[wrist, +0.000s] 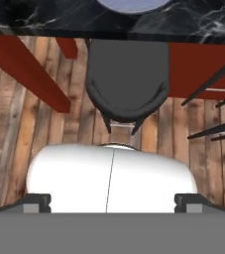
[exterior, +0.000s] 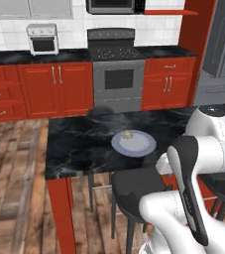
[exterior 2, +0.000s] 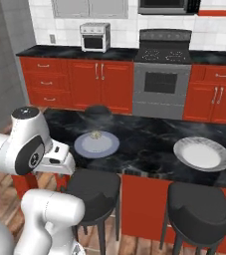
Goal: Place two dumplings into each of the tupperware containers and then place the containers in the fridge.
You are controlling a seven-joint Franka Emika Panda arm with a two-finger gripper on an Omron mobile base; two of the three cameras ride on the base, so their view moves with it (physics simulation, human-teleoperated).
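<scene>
One dumpling (exterior: pixel 128 134) (exterior 2: pixel 96 134), a small beige lump, lies at the back of a round pale grey-blue plate (exterior: pixel 139 146) (exterior 2: pixel 104 147) on the black marble island. My gripper (wrist: pixel 113 203) hangs open in front of the island, above counter height, and points down at the floor. Its two dark fingertips (wrist: pixel 37 202) stand far apart with nothing between them. The plate's near rim (wrist: pixel 134 4) peeks in at the top of the hand view. The fridge (exterior: pixel 222 44) stands at the far right. The tupperware containers are out of view.
A dark stool (wrist: pixel 127 82) (exterior: pixel 134 186) (exterior 2: pixel 92 189) stands right under the gripper, and a second stool (exterior 2: pixel 200 209) to its right. A white-rimmed plate (exterior 2: pixel 202 153) lies on the island's right part. Red cabinets and the oven (exterior: pixel 118 79) line the back wall.
</scene>
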